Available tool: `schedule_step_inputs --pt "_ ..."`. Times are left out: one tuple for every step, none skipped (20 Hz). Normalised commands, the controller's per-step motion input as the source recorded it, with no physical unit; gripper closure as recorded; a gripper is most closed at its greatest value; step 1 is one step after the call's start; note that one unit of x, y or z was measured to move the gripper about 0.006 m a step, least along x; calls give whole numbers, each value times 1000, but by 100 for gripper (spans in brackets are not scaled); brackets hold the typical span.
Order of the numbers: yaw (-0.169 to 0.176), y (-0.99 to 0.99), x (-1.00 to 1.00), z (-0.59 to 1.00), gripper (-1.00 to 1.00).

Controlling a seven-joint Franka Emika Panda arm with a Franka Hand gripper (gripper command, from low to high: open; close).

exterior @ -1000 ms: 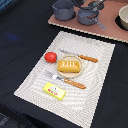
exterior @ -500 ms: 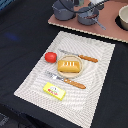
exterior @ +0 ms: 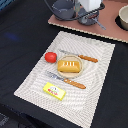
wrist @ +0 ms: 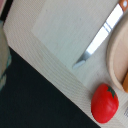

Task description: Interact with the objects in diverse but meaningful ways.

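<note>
Nothing on the placemat has shifted over the last second — tomato, bread, bar and both utensils lie where they lay, and my arm still hangs over the far tray at the top of the exterior view. That tells me no object has been picked up; I judge the next interaction has yet to begin.

The red tomato (exterior: 50, 57) sits on the striped placemat (exterior: 100, 87), just beside the orange ridged bread block (exterior: 69, 66) on the exterior view's left. The bread rests on a small round plate (exterior: 60, 73). Beyond the bread lies a knife with an orange-brown handle (exterior: 88, 58); nearer the camera lies a second utensil (exterior: 66, 81) with a metal end and a like handle. The yellow labelled bar (exterior: 54, 91) lies near the placemat's near edge, well apart from the tomato.

My wrist camera looks down on the tomato (wrist: 104, 103), a metal blade (wrist: 97, 39) and the curved rim of the plate (wrist: 114, 55), so I am high above that corner of the placemat (wrist: 60, 30).

My gripper (exterior: 90, 6) is mostly cut off by the frame edge, over a dark grey pot (exterior: 64, 8) on the pinkish tray (exterior: 107, 31) — my jaws are released.
</note>
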Motion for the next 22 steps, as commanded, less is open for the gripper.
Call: schedule_step_inputs --pt "-78 -637 -463 -103 -100" --pt "-77 -637 -463 -140 -100" --pt "-74 -643 -469 -166 -100" --pt "-74 -634 -486 -209 -100" --pt "-77 -617 -506 -246 -100" --pt "-77 -606 -520 -277 -100" --pt "-78 -597 -531 -303 -100" --pt "-77 -594 -537 -311 -100" --pt "-81 -583 -537 -329 -100" --pt "-83 -577 -540 -326 -100" --pt "-85 -569 -540 -331 -100" --pt "-85 -571 -540 -329 -100" --pt "-85 -574 -540 -329 -100" --pt "-83 -577 -543 -317 -100" --pt "-84 -571 -551 -326 -100" --pt "-86 -563 -557 -329 -100" --pt "-88 -557 -563 -334 -100" --pt "-91 -537 -569 -351 -100" --pt "-91 -520 -589 -377 -100" --pt "-94 -503 -597 -397 -100" --pt "-93 -489 -617 -397 -100" --pt "-92 -451 -651 -406 -100"
